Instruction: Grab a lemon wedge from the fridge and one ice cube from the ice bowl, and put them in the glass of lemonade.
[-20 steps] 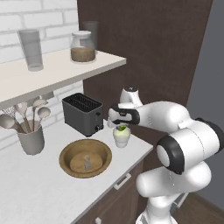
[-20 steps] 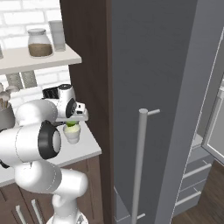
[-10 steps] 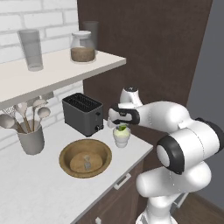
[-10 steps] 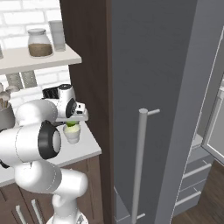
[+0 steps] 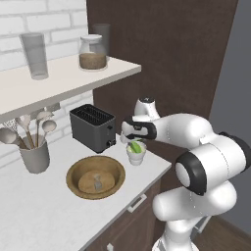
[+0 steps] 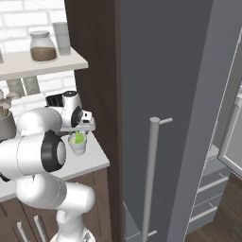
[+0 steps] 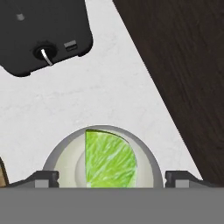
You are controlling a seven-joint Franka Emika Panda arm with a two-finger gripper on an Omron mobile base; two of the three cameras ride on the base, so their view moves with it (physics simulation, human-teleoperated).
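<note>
One lemon wedge point(image 7: 109, 158) sits in the one glass of lemonade point(image 7: 61, 159), its green cut face turned up toward the hand camera. The tool point(image 7: 112, 178) hangs directly above the glass with its jaws spread wide, one fingertip point(image 7: 43, 178) on each side of the rim, and nothing is gripped between them. In the left base view the wedge point(image 5: 135, 146) shows as a green sliver at the mouth of the glass point(image 5: 136, 154), just under the tool point(image 5: 131, 139).

One wide wooden ice bowl point(image 5: 95, 177) lies on the white counter point(image 5: 44, 211) near the glass, and one pale ice cube point(image 5: 97, 184) rests in its middle. One dark toaster point(image 5: 92, 128) stands behind the bowl, and one grey utensil holder point(image 5: 34, 157) with several spoons stands to its left. On the shelf point(image 5: 59, 81) above are two tall clear tumblers point(image 5: 35, 55) and one jar point(image 5: 92, 53) with brown contents.

In the right base view the one grey fridge point(image 6: 189, 94) rises at the right with one long bar handle point(image 6: 150, 175); its far edge and lower drawers are cut off by the frame. The arm covers most of the counter there, so the bowl is hidden, and the glass point(image 6: 78, 144) shows small. In the hand view the lower part of the glass is cut off, and the liquid is hard to make out under the wedge.
</note>
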